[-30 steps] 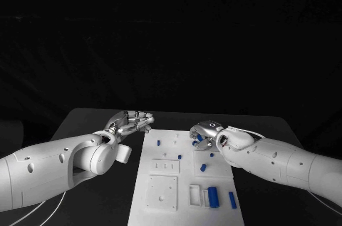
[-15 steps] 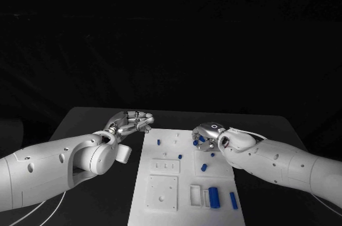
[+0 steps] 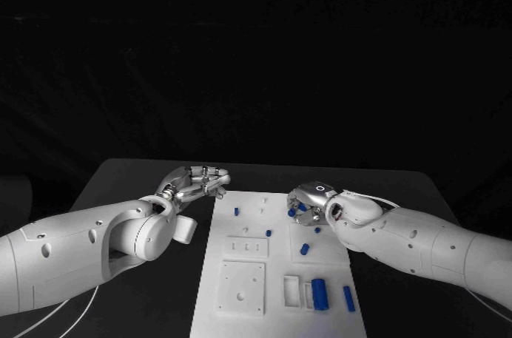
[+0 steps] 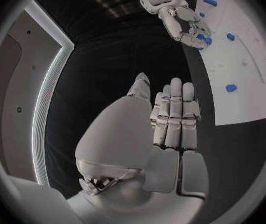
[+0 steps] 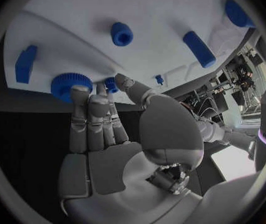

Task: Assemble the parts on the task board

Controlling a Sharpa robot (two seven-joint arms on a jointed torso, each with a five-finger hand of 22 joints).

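The white task board (image 3: 243, 280) lies lengthwise down the middle of the black table. My right hand (image 3: 311, 203) hovers low over its far right part. Its straight fingertips (image 5: 78, 90) touch a blue gear (image 5: 69, 83) at the board's edge, and a small blue piece (image 5: 111, 84) shows between thumb and fingers; no grip is plain. Other blue parts lie loose: a short cylinder (image 5: 122, 34), a bar (image 5: 199, 49), a peg (image 3: 304, 250), a thick cylinder (image 3: 318, 290). My left hand (image 3: 198, 182) stays flat and holds nothing, off the board's far left corner.
Raised white blocks with slots (image 3: 248, 248) and a square plate (image 3: 243, 286) sit on the board's left half. Bare black table (image 3: 139, 183) lies around the left hand. The board (image 4: 245, 59) and my right hand (image 4: 182, 24) also appear in the left wrist view.
My right hand has edged slightly to the right at the far end of the board. The left hand has stayed put.
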